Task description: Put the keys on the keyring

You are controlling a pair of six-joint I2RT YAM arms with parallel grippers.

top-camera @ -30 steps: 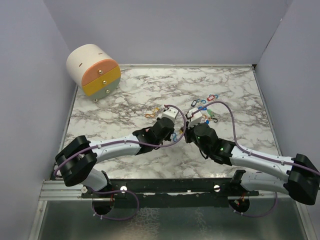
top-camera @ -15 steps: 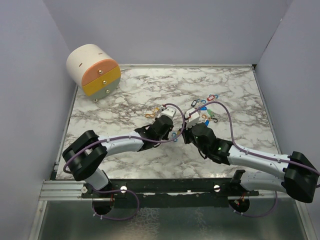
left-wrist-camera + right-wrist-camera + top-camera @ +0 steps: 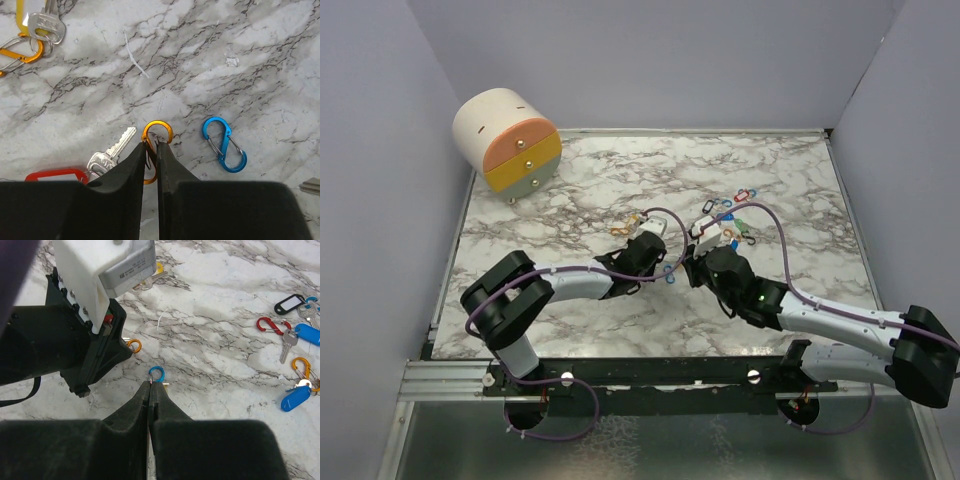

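Left gripper [image 3: 150, 146] pinching orange carabiner [image 3: 157, 123] (red-tagged key [image 3: 111, 151] beside), right gripper [image 3: 150, 386] closed on a thin metal object, near blue carabiner [image 3: 156, 373]

A drawer chest [image 3: 508, 140] stands at the surface's [image 3: 580, 190] far left corner; the keys [image 3: 732, 215] lie right of centre; a clip [image 3: 157, 123] sits between the left gripper's [image 3: 151, 145] jaws; a second clip [image 3: 223, 145] lies just right of it.
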